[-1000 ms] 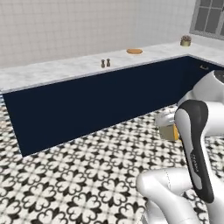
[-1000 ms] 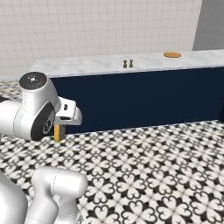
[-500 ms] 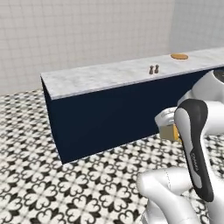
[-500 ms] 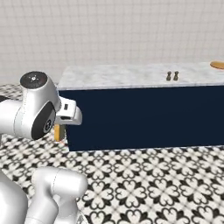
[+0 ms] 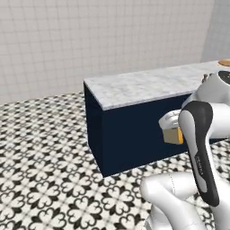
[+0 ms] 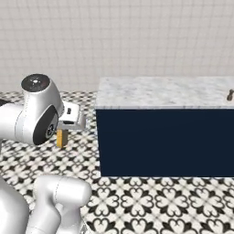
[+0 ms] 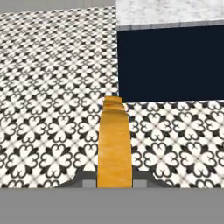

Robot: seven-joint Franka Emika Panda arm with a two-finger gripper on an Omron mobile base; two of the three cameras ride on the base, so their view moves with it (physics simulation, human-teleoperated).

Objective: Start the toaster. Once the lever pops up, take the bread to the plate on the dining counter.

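My gripper point(image 5: 172, 131) is shut on the bread point(image 5: 171, 136), a square slice with a pale tan face and golden-orange crust, held upright above the floor. From the right base the gripper point(image 6: 61, 133) and the bread point(image 6: 60, 139) hang left of the dining counter point(image 6: 164, 91), apart from it. Along the hand, the bread point(image 7: 113, 144) stands edge-on between the fingertips of the gripper point(image 7: 113, 178). The dining counter point(image 5: 143, 85) has a marble top and a navy base; its left end faces me. A sliver of the orange plate point(image 5: 224, 62) shows far right on it. The toaster and lever are out of view.
Patterned black-and-white floor tiles point(image 5: 45, 170) spread left of and in front of the counter, and a white tiled wall point(image 5: 90, 40) stands behind. Small dark shakers point(image 6: 230, 95) sit on the marble top at the right. The counter corner point(image 7: 118, 28) lies ahead of the hand.
The whole picture has shifted: the base has moved, so the counter slid right and its left end now sits mid-view. The bread stays held in the shut gripper.
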